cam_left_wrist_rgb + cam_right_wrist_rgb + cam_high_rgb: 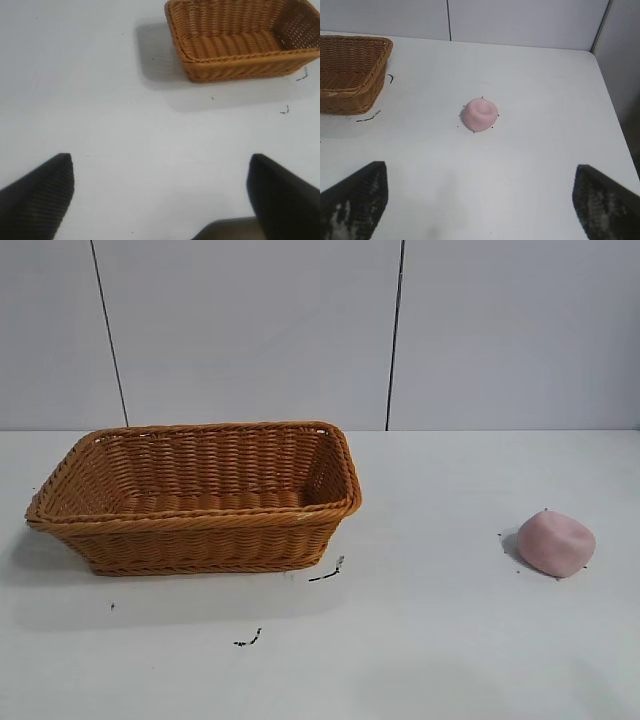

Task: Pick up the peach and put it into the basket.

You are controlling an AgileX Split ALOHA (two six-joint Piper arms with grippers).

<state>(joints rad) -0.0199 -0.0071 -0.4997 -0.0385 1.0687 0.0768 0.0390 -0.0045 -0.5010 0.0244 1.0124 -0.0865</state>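
The pale pink peach (556, 543) lies on the white table at the right; it also shows in the right wrist view (479, 114), dimple up. The orange-brown wicker basket (200, 532) stands at the left, empty, and shows in the left wrist view (240, 67) and at the edge of the right wrist view (350, 95). My right gripper (481, 175) is open and empty above the table, some way short of the peach. My left gripper (161, 167) is open and empty over bare table, well apart from the basket. Neither arm shows in the exterior view.
Small black marks (327, 573) lie on the table in front of the basket. A grey panelled wall (320, 330) runs behind the table. The table's right edge (615, 115) is well away from the peach.
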